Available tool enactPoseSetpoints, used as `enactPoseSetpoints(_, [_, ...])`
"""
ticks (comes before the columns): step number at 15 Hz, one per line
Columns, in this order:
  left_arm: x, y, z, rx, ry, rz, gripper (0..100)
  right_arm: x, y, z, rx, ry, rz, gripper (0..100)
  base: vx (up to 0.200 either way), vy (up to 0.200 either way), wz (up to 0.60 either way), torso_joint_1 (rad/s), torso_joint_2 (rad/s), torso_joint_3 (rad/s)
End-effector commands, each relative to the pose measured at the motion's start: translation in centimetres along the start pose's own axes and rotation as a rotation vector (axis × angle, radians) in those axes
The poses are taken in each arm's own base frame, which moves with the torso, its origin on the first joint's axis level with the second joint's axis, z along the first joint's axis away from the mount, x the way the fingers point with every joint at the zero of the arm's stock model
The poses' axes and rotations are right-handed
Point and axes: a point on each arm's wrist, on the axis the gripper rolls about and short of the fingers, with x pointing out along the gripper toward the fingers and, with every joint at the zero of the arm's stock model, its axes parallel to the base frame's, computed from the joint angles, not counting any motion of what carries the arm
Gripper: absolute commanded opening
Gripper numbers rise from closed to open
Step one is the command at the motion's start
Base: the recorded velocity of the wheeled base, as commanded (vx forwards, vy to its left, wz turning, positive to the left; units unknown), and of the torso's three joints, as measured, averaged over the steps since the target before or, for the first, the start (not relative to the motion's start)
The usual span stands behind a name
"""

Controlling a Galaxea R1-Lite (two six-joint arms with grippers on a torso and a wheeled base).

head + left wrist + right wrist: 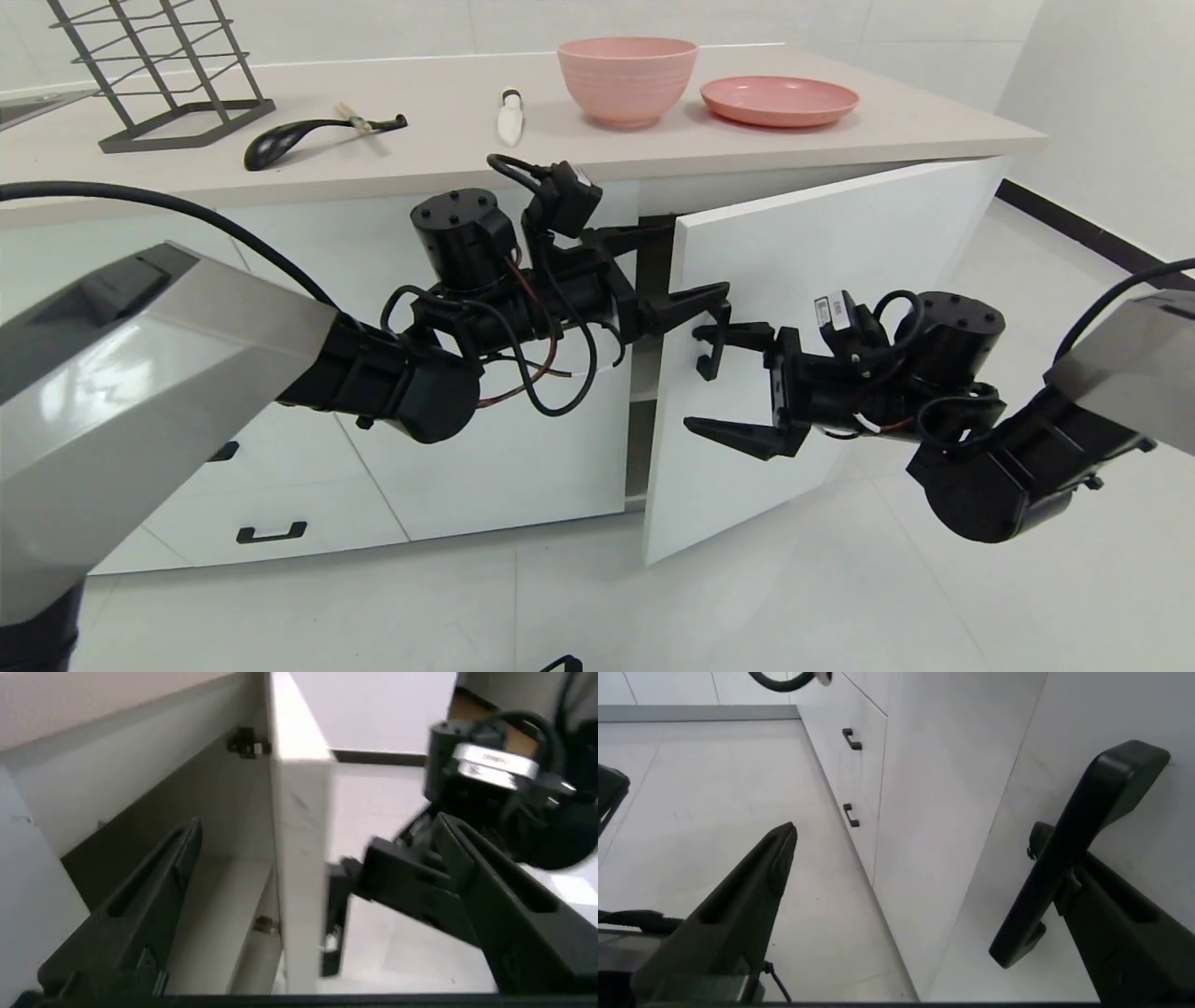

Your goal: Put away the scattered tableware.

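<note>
Bowl [627, 79] and plate [780, 100] on counter [439, 131]

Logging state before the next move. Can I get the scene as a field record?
door: white cabinet door, ajar
left gripper: open, straddling the door's free edge
right gripper: open, at black door handle
counter: beige countertop holds ribbed pink bowl, pink plate, black spoon, small white utensil, black wire rack

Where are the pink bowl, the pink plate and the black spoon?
pink bowl [627, 82]: head view, outer wall.
pink plate [780, 99]: head view, flat centre.
black spoon [273, 146]: head view, scoop end.
</note>
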Motion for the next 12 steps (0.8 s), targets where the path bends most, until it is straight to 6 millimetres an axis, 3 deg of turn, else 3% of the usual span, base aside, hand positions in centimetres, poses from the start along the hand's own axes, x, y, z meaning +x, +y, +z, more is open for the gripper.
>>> enactPoseSetpoints(1, [1.4, -0.3, -0.3, -0.017, -0.018, -0.003, 100, -0.2, 0.8, 1.2, -0.024, -0.012, 0.016, 100, 0.000, 0.000, 0.00, 0.000, 0.00, 0.000])
enactPoseSetpoints(4, [2.2, -1.2, -0.8, -0.040, -0.015, -0.031, 100, -0.6, 0.5, 0.8, -0.018, -0.001, -0.004, 100, 0.000, 0.000, 0.00, 0.000, 0.00, 0.000])
enactPoseSetpoints(6, [2.8, -2.1, -0.7, -0.038, -0.028, -0.046, 100, -2.1, -0.3, -0.1, -0.014, 0.023, -0.054, 100, 0.000, 0.000, 0.00, 0.000, 0.00, 0.000])
enactPoseSetpoints(12, [2.8, -2.1, -1.0, -0.041, -0.024, -0.046, 100, -5.0, -1.0, -1.3, 0.023, 0.063, -0.133, 100, 0.000, 0.000, 0.00, 0.000, 0.00, 0.000])
